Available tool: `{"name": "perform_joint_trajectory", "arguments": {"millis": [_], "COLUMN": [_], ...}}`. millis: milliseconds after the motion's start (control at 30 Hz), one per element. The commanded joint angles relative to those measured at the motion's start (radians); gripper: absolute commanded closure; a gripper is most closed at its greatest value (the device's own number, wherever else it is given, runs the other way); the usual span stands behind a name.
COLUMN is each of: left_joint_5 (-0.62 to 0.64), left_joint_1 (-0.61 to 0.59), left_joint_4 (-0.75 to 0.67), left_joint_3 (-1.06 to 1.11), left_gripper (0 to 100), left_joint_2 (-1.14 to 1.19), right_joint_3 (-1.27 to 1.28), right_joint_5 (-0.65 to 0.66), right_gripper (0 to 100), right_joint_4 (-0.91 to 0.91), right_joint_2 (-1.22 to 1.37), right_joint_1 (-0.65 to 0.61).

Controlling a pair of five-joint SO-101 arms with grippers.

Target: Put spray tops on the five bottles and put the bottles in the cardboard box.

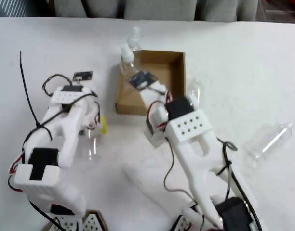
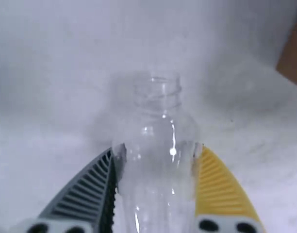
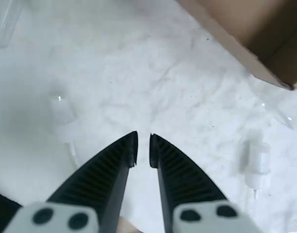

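The left claw (image 2: pixel 156 155) is clamping a topless clear plastic bottle (image 2: pixel 158 121) near-left of the brown cardboard box (image 1: pixel 157 57); the right claw (image 3: pixel 142 148) is hanging narrow, empty. Pressing a white spray top (image 3: pixel 257 162) on could be twisting the bottle loose.

Bottle (image 2: pixel 156 160) base cut off; box (image 1: pixel 160 69) partly hidden.

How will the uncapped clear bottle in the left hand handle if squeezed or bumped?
The bottle looks empty and see-through, so it is probably very light and thin-walled; a firm squeeze from the left hand may dent it. Its smooth, glossy wall could slip between the ribbed fingers. Being so light, it would likely tip if bumped once released.
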Motion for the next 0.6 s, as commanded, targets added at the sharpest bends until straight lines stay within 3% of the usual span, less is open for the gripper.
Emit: {"name": "perform_joint_trajectory", "arguments": {"millis": [0, 167, 433, 567], "left_joint_5": [-0.012, -0.064, 0.025, 0.026], "left_joint_1": [-0.054, -0.054, -0.059, -0.059], "left_joint_4": [0.000, -0.011, 0.040, 0.041], "left_joint_3": [-0.025, 0.028, 0.026, 0.018], "left_gripper": [97, 95, 66, 64], "left_joint_2": [-0.062, -0.125, -0.131, -0.133], "right_joint_3": [0.077, 0.135, 0.135, 0.135], "right_joint_5": [0.017, 0.017, 0.017, 0.017], "right_gripper": [97.1, 97.1, 97.1, 97.1], "right_joint_4": [-0.044, -0.099, -0.099, -0.099], "right_joint_2": [-0.094, -0.151, -0.151, -0.151], "right_joint_1": [-0.079, -0.090, -0.074, -0.074]}}
